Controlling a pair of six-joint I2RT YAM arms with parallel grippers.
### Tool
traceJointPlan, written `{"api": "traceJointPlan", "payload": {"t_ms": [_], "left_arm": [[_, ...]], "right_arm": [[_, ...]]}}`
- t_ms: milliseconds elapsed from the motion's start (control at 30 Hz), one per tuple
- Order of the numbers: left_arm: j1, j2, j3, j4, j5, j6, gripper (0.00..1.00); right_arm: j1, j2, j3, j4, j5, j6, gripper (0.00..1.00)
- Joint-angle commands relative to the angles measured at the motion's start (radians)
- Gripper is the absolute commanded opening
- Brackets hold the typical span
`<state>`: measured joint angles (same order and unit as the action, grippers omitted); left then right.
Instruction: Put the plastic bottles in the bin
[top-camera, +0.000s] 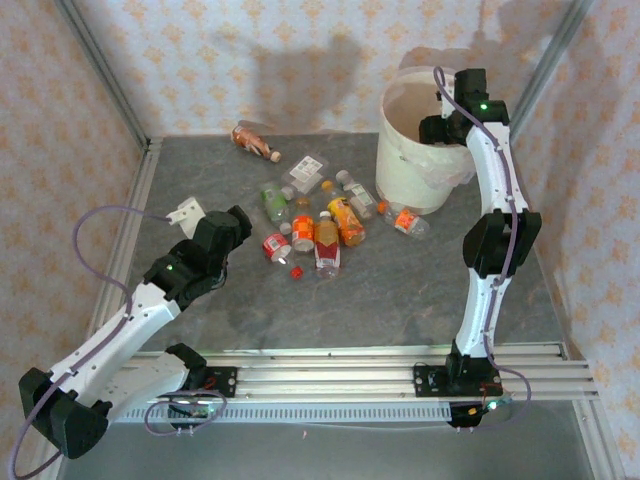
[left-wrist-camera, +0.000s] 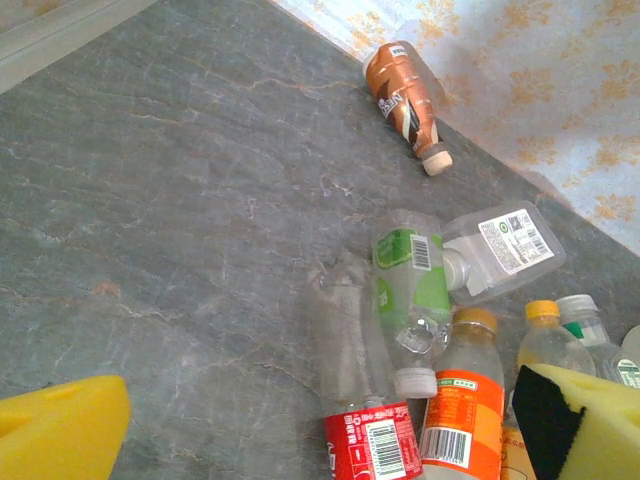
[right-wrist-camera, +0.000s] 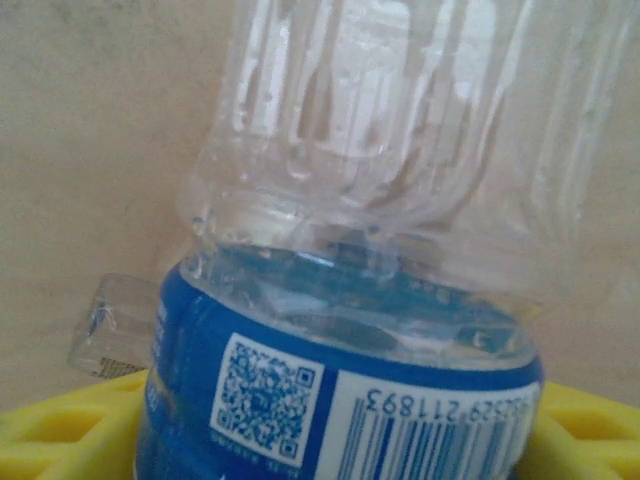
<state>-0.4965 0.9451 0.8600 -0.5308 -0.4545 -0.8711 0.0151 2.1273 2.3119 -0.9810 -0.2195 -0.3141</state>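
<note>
A clear plastic bottle with a blue label (right-wrist-camera: 340, 400) stands between the yellow pads (right-wrist-camera: 60, 430) of my right gripper (right-wrist-camera: 330, 445), which is opening. That gripper (top-camera: 441, 126) hangs over the mouth of the white bin (top-camera: 420, 175) at the back right. Several more bottles lie mid-table: a red-labelled one (left-wrist-camera: 372, 440), an orange-labelled one (left-wrist-camera: 462, 405), a green-labelled one (left-wrist-camera: 410, 285) and a clear one (left-wrist-camera: 505, 245). A brown bottle (top-camera: 255, 142) lies by the back wall. My left gripper (top-camera: 228, 232) is open and empty, left of the pile.
One bottle (top-camera: 410, 221) lies at the foot of the bin. A red cap (top-camera: 296, 271) sits on the neck of the red-labelled bottle. A small white bracket (top-camera: 185, 211) is fixed to the left gripper. Patterned walls close the back and sides.
</note>
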Motion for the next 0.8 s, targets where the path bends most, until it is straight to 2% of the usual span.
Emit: {"api": "traceJointPlan", "payload": {"t_ms": [0, 333, 600, 767], "left_arm": [[0.006, 0.001, -0.008, -0.019, -0.044, -0.024, 1.00], [0.009, 0.028, -0.006, 0.006, -0.025, -0.010, 1.00], [0.013, 0.054, -0.013, 0.015, -0.024, -0.015, 1.00], [0.018, 0.105, -0.002, 0.048, 0.032, -0.004, 1.00]], "right_arm": [[0.001, -0.053, 0.024, -0.019, 0.016, 0.006, 0.80], [0.002, -0.176, -0.108, 0.069, 0.019, 0.021, 0.95], [0.005, -0.387, -0.312, 0.203, -0.004, 0.055, 0.99], [0.005, -0.532, -0.423, 0.252, -0.035, 0.097, 0.99]]}}
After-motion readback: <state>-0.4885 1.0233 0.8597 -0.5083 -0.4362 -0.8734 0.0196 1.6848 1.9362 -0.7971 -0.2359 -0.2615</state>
